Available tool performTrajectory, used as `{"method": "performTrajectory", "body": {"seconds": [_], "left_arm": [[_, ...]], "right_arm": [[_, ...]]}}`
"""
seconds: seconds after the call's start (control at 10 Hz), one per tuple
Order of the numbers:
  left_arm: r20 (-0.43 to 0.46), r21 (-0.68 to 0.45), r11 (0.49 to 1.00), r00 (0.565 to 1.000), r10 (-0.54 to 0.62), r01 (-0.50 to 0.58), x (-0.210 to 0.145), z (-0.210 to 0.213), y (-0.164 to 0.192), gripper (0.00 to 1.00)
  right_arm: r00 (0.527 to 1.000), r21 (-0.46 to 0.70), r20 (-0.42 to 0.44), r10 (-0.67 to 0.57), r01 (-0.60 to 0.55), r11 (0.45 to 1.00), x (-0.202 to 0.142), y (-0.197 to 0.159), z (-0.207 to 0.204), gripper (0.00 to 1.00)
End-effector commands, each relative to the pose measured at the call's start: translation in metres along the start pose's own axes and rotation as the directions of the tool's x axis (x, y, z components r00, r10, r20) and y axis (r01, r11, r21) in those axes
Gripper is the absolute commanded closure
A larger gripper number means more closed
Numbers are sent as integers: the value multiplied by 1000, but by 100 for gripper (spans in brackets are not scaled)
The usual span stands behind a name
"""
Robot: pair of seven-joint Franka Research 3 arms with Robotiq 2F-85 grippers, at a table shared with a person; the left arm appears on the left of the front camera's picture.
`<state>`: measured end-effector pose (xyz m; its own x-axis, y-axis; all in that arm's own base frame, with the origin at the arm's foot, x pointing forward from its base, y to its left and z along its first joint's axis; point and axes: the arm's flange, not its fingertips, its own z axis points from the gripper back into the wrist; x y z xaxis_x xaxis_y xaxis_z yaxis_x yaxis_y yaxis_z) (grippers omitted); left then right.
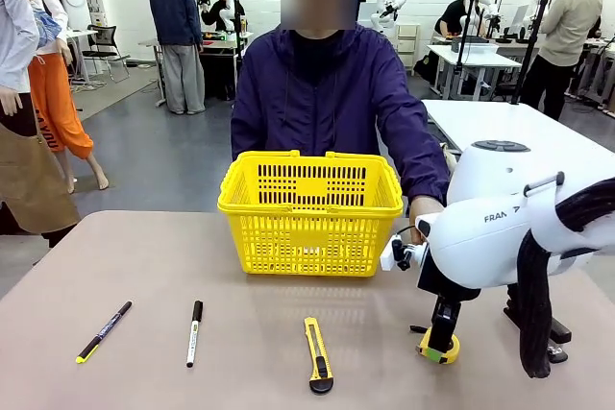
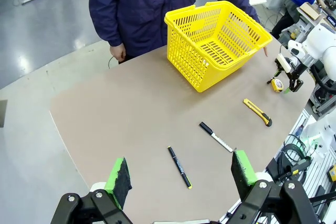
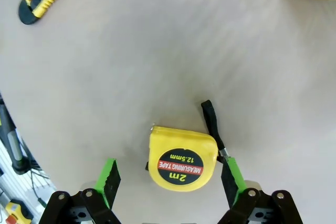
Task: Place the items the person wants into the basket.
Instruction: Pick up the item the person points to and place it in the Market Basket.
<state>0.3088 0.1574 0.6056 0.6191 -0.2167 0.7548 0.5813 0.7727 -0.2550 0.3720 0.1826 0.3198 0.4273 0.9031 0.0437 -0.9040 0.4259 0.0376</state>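
The yellow basket (image 1: 309,213) stands at the table's far middle, in front of the person (image 1: 327,103) in the navy jacket. My right gripper (image 3: 170,181) is open and low over the round yellow-and-black tape measure (image 3: 182,161), which lies on the table between its green pads (image 3: 109,182) with gaps on both sides. From the front, the tape measure (image 1: 440,348) peeks out under that gripper (image 1: 440,333). The white marker (image 1: 194,331) with a black cap lies at the front left. A black shape (image 1: 555,335), perhaps the stapler, is half hidden behind the right arm. My left gripper (image 2: 181,174) hangs open and empty high above the table.
A black pen with a yellow tip (image 1: 104,331) lies left of the marker. The yellow utility knife (image 1: 318,354) lies at the front middle. The person's hand (image 1: 425,208) rests beside the basket's right side. Bare tabletop (image 1: 144,266) stretches between the basket and the tools.
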Motion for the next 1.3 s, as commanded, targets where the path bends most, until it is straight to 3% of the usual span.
{"method": "performTrajectory", "body": {"seconds": [0.0,1.1,1.2], "left_arm": [[11,-13,1000,1000,-16,16,0,1,2,0],[11,-13,1000,1000,-16,16,0,1,2,0],[11,-13,1000,1000,-16,16,0,1,2,0]], "right_arm": [[1000,-20,-12,-5,5,1000,-3,-10,-12,0],[997,-36,-81,-16,13,999,-2,-14,-18,0],[997,-46,-81,-18,14,999,-2,-13,-18,49]]}}
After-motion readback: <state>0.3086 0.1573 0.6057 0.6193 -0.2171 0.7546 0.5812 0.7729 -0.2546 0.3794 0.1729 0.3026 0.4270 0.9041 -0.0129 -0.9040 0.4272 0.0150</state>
